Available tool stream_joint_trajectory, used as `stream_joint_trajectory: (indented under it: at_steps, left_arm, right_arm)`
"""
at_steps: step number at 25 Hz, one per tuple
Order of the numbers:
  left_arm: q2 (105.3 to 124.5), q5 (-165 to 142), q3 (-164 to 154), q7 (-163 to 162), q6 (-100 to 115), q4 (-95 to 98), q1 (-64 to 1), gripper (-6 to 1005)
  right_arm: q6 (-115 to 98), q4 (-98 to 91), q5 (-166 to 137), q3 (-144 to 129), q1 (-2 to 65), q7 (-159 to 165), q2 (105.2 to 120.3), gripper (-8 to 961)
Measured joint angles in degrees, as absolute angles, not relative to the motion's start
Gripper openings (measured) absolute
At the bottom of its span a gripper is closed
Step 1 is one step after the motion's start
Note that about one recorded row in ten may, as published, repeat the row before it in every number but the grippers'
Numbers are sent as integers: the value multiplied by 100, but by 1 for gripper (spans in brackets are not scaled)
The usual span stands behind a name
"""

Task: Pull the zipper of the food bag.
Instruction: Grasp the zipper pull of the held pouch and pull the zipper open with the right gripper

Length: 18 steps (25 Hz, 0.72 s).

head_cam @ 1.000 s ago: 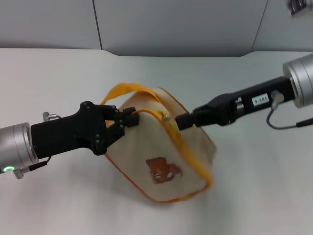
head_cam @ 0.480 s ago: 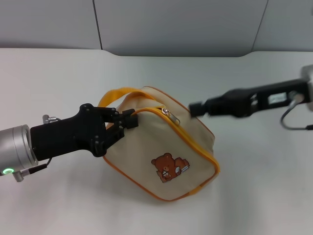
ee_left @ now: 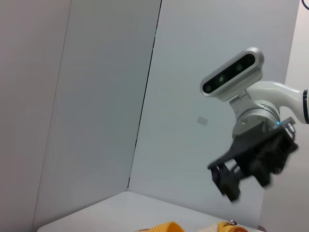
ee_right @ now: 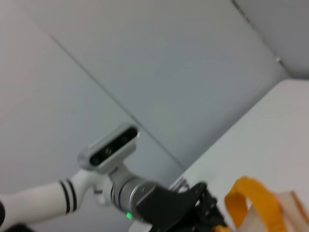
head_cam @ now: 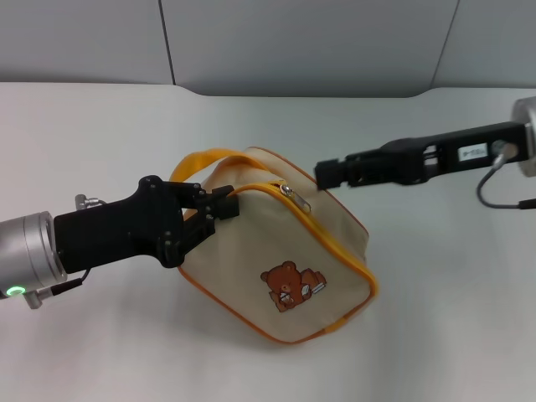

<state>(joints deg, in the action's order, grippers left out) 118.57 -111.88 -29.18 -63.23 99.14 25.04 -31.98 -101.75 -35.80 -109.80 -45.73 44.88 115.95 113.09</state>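
The beige food bag (head_cam: pixel 314 243) with orange piping and a brown bear print (head_cam: pixel 289 287) lies on the white table (head_cam: pixel 100 134). Its orange-yellow zipper (head_cam: pixel 335 239) curves along the top edge. The silver pull tab (head_cam: pixel 294 198) lies free near the zipper's left end. My left gripper (head_cam: pixel 224 206) is shut on the bag's edge beside the zipper's end, under the orange strap handle (head_cam: pixel 201 161). My right gripper (head_cam: pixel 323 174) hovers just right of and above the pull tab, apart from it. The left wrist view shows the right gripper (ee_left: pixel 226 183) open and empty.
A grey wall panel (head_cam: pixel 293 42) stands behind the table's far edge. The right wrist view shows the left arm (ee_right: pixel 159 205) and the strap handle (ee_right: pixel 253 205). Bare tabletop lies on all sides of the bag.
My right gripper let go of the pull tab, drew back up and right, then came a little closer. The bag dropped back and settled on the table. My left gripper kept its hold.
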Motion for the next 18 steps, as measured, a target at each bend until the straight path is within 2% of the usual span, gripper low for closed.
stream_joint_trajectory:
  at_steps: [8,18]
  left_arm:
    - [11867,-11188,-2918,-6341,9951,2498,-3248,71]
    - [11874,-11188,-2918,-6366,9960,2467,-3291,64]
  right_arm:
    - [-9878,-3569,-10994,-5066,4639,11691,11328,318]
    - [-9760,-3603,-11475,-5071,4755,11851,11388,215]
